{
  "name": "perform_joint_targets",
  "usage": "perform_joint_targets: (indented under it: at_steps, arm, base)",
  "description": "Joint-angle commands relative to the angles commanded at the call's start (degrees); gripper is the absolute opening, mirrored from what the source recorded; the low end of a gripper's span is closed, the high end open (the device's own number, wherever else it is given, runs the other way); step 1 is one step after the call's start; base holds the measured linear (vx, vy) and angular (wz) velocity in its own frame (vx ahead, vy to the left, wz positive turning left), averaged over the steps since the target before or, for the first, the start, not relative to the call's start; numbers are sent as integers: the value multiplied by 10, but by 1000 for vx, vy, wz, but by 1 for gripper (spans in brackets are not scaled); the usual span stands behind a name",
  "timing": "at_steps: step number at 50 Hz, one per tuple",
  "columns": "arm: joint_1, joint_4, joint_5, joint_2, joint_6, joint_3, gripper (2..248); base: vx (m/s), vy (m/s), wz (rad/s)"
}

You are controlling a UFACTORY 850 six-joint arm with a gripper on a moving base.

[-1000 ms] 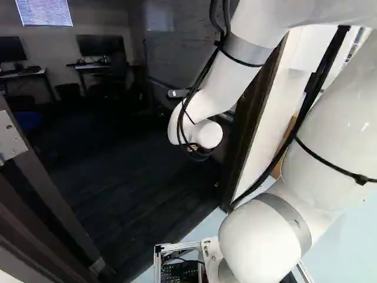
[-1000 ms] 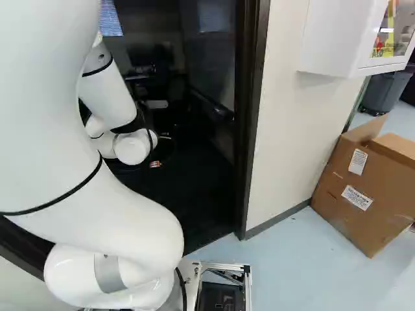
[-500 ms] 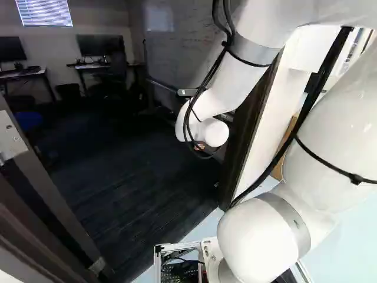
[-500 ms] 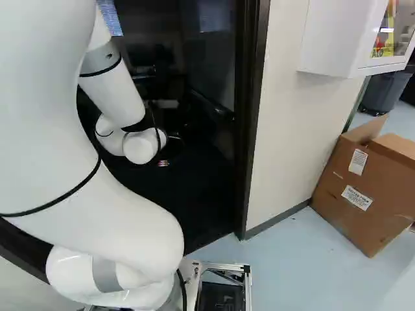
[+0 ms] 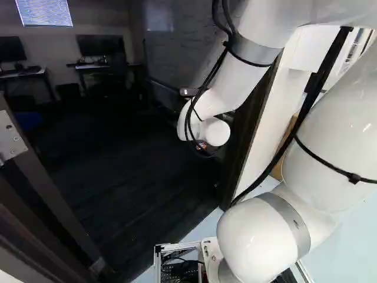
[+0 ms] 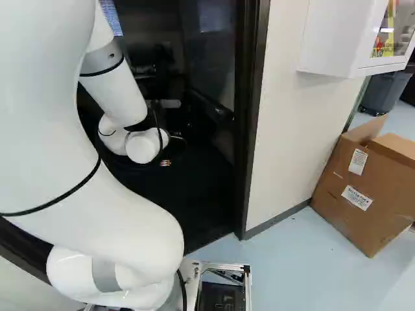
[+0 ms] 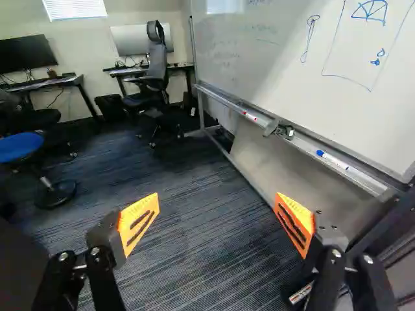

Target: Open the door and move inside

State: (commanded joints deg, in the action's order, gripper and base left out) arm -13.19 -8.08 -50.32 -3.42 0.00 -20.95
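Carpeted room (image 7: 194, 214) ahead, arm (image 5: 234, 79) bent downward

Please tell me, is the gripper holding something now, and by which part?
Nothing is held: the black two-finger gripper with orange pads stands open, only air between its fingers.

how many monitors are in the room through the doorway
2: a dark monitor beyond the blue stool, and a second monitor partly behind the office chair. Others could be hidden or out of view.

Base views behind arm, facing ahead, sharing doorway (image 6: 249, 116).
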Motion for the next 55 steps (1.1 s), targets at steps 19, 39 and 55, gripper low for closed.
perform_joint_targets:
  at_steps: [19,39,55]
  arm:
    - [0,0,0,0,0,0,247]
    - [0,0,0,0,0,0,247]
    - [0,0,0,0,0,0,247]
  base:
    - [-3,1,15]
    - [-12,15,113]
    - [-5,2,49]
